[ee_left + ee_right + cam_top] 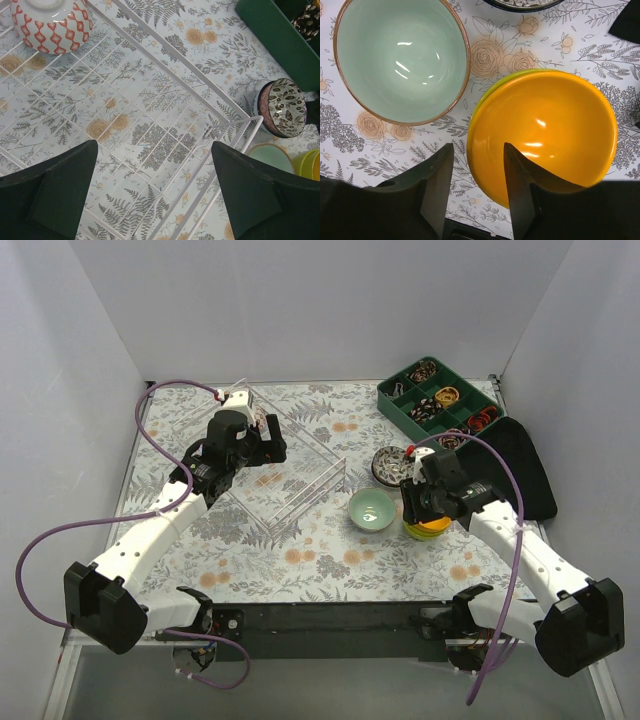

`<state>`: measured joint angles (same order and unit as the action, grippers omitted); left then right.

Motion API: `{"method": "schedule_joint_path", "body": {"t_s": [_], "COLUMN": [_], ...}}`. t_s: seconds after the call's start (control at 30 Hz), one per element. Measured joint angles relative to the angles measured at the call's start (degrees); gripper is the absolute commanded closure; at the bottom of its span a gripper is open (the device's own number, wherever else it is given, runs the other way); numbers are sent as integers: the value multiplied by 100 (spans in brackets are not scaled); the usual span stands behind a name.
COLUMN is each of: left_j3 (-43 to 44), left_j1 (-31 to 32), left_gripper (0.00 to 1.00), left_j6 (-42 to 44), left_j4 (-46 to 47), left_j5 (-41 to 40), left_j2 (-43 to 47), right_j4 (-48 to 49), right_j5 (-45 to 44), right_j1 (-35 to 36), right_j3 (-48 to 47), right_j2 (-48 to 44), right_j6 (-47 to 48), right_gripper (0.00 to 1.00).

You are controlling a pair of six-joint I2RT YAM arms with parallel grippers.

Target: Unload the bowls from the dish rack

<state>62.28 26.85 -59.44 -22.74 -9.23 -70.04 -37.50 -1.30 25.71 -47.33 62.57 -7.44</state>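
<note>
My left gripper [154, 146] hangs wide open over the dish rack [200, 75], with the red-patterned bowl [50, 25] at eleven o'clock. The right gripper [477, 150] is parted, loose astride the orange bowl [545, 135].

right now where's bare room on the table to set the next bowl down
Bare cloth spans the near edge, from the rack forward and left of the mint bowl. A smaller patch sits between the rack and the green tray. It's crowded where the mint bowl, orange bowl and patterned bowl cluster.
</note>
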Motion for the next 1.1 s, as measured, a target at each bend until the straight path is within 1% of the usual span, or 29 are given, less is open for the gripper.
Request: {"method": "schedule_joint_path", "body": {"t_s": [0.03, 0.13, 0.23, 0.37, 0.5, 0.63, 0.77, 0.9, 1.1], "left_j3": [0, 2, 57, 323, 555, 664, 802, 920, 935], "left_j1": [0, 0, 0, -33, -267, -767, -1346, -1766, -2111], "left_gripper": [2, 2, 2, 2, 2, 2, 2, 2, 2], "left_j6": [7, 4, -35, -195, -483, -879, -1464, -2057, -2870], "left_j4": [0, 0, 2, -44, -52, 39, 142, 282, 702], "left_j5": [0, 7, 55, 125, 286, 426, 518, 518, 468], "left_j2": [0, -15, -149, -564, -988, -1314, -1698, -2079, -2581], "right_j4": [2, -26, -131, -166, -52, 94, 330, 428, 481], "right_j5": [4, 44, 155, 238, 297, 393, 525, 608, 750], "right_j1": [0, -4, -9, -9, -11, -11, -11, -11, -11], "right_j3": [-2, -24, -153, -433, -612, -610, -494, -352, -337], "right_j2": [-9, -83, -234, -535, -850, -1130, -1397, -1502, -1523], "right_j6": [2, -20, -50, -85, -125, -173, -234, -245, -92], "right_gripper": [40, 33, 28, 23, 20, 16, 15, 15, 14]}}
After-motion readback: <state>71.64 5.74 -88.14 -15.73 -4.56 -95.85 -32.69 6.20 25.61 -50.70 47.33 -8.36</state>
